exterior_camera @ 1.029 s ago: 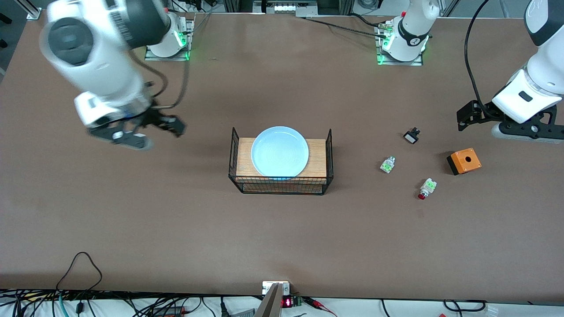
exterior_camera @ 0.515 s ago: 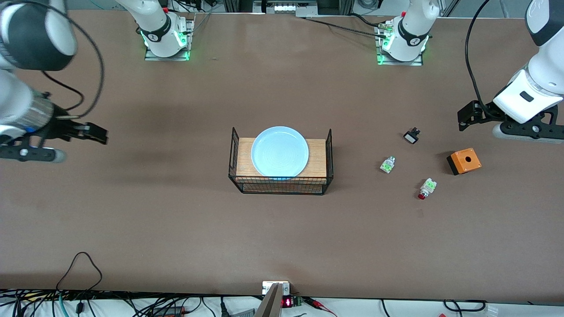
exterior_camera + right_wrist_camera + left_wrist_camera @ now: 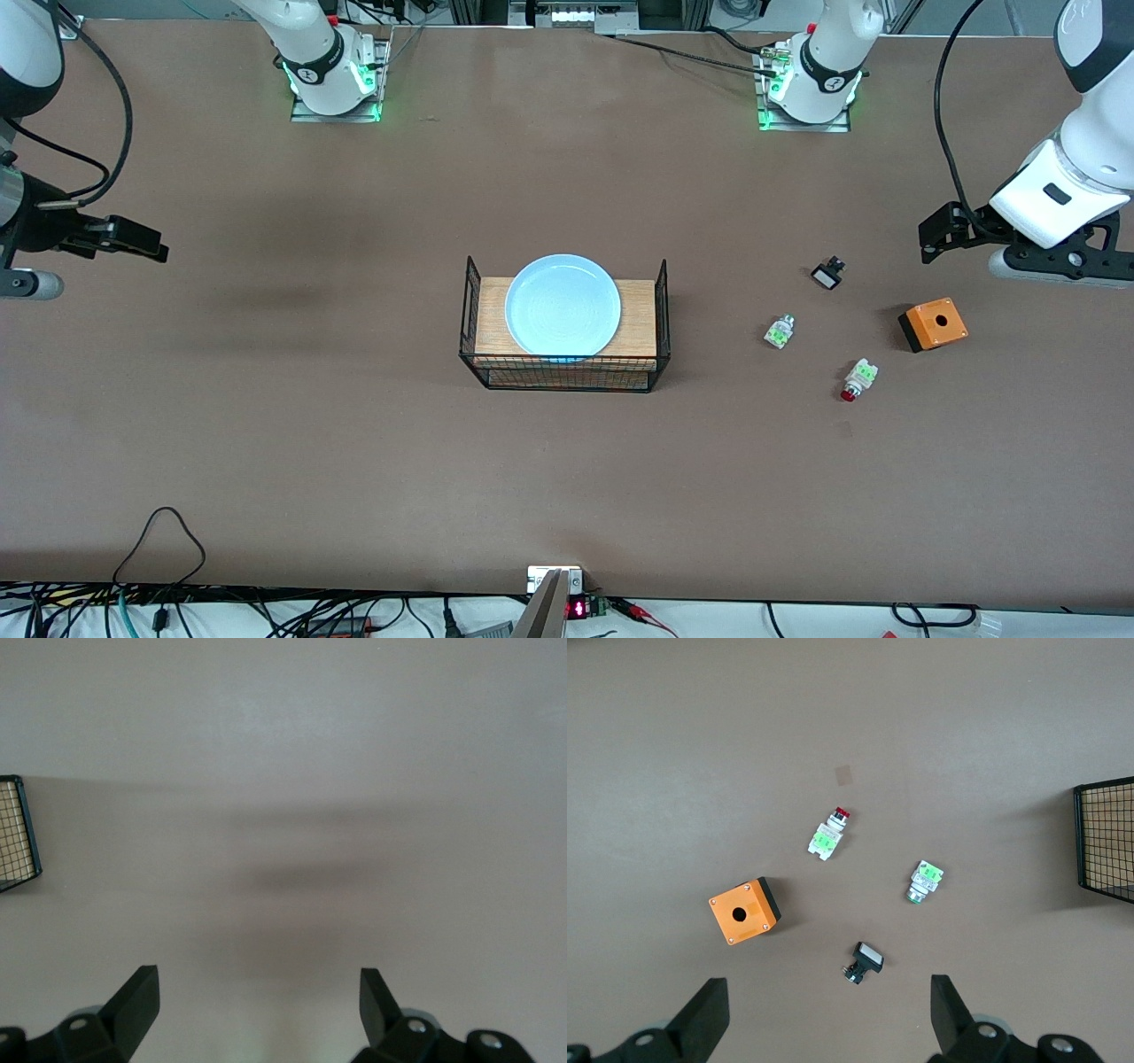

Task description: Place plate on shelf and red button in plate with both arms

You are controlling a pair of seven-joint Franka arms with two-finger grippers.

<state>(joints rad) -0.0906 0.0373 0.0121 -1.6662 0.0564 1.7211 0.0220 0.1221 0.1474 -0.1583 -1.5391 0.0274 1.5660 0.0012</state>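
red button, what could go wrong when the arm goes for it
The red button lies on its side on the table, small and round-capped, so it may roll or slip out as the open left gripper closes. A similar white-green button without a red cap lies close by and could be picked by mistake. The orange box also sits close, between the button and the left gripper, so a low approach might knock it.

- Small display [image 3: 577, 609] at the table edge nearest the front camera: red lit digits, too small to read.
- Round dark badges on both arm bases [image 3: 834, 84]: one pale mark each, not legible.
- No other text legible.
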